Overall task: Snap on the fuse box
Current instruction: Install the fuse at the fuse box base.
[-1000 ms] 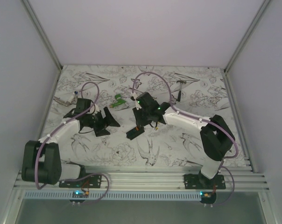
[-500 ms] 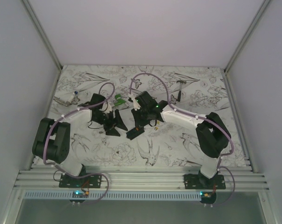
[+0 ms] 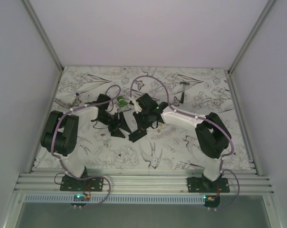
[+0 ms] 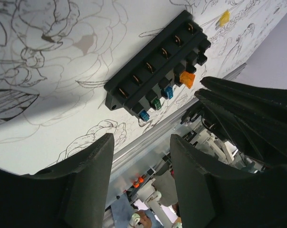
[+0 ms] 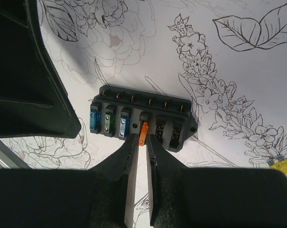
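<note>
**Fuse box and both grippers, three views.** We find the fuse box (image 5: 148, 105) flat on the flower-printed table (image 3: 191, 137), near its middle and between the two arms. It is a black oblong with one row of six slots along its long side. In the right wrist view, three seated fuses (image 5: 109, 122), blue, green and blue, fill the slots at its left end, and the two slots at its right end look dark.

The right gripper (image 5: 142, 140) meets the box at that long side. Its fingers stand narrow and do not yet grip the orange fuse (image 5: 143, 130) at the fourth slot. In the left wrist view this fuse stands out farther than its neighbours. We cannot tell whether it is fully home.

The left gripper (image 4: 142, 142) has its fingers moderately apart with nothing between them. The box lies beyond their tips, untouched, with its blue-fuse end nearest.

A yellow fuse (image 5: 282, 165) lies loose on the table, apart from the box. A small green piece (image 3: 120, 101) lies just behind the left gripper, and a small dark tool (image 3: 182, 97) lies well apart at the far right.
</note>
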Controlling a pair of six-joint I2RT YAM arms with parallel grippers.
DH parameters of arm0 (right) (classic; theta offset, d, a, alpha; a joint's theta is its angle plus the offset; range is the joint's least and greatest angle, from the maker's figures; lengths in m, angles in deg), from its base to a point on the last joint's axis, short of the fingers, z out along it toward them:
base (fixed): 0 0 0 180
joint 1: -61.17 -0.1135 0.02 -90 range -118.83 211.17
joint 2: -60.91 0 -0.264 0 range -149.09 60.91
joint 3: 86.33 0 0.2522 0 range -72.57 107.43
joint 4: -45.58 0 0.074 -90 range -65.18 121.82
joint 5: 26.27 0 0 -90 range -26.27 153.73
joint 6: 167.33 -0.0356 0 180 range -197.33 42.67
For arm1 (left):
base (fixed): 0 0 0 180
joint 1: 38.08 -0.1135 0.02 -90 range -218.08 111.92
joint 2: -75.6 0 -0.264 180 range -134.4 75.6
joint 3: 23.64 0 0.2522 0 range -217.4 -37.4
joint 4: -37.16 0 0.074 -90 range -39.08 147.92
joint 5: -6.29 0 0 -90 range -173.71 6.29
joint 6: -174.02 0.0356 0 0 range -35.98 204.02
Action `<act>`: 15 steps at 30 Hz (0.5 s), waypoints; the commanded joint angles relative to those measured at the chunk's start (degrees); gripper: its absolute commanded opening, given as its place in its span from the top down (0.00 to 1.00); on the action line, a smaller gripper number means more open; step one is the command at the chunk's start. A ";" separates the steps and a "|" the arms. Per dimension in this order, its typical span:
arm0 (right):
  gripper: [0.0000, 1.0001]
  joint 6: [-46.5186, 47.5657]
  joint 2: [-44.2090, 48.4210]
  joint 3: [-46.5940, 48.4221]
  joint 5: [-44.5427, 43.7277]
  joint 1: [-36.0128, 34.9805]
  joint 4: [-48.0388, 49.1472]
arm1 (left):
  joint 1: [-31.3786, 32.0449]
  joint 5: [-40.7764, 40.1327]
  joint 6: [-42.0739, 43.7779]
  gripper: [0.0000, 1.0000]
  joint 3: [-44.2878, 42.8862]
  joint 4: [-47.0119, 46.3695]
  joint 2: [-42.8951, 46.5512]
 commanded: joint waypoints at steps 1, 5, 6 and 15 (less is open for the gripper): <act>0.83 1.19 -1.17 2.53 0.49 0.40 -1.34 | 0.29 2.03 1.03 0.48 -1.78 2.56 -2.38; 0.84 1.40 -1.23 2.35 0.91 0.31 -1.83 | 0.35 2.75 1.07 0.50 -2.57 2.66 -4.28; 0.84 1.47 -1.30 2.36 1.02 0.27 -1.93 | 0.41 2.92 1.10 0.51 -2.75 2.65 -4.86; 0.86 2.86 -2.68 3.21 1.57 -0.16 -3.12 | 0.74 4.01 1.07 0.57 -4.05 2.81 -7.67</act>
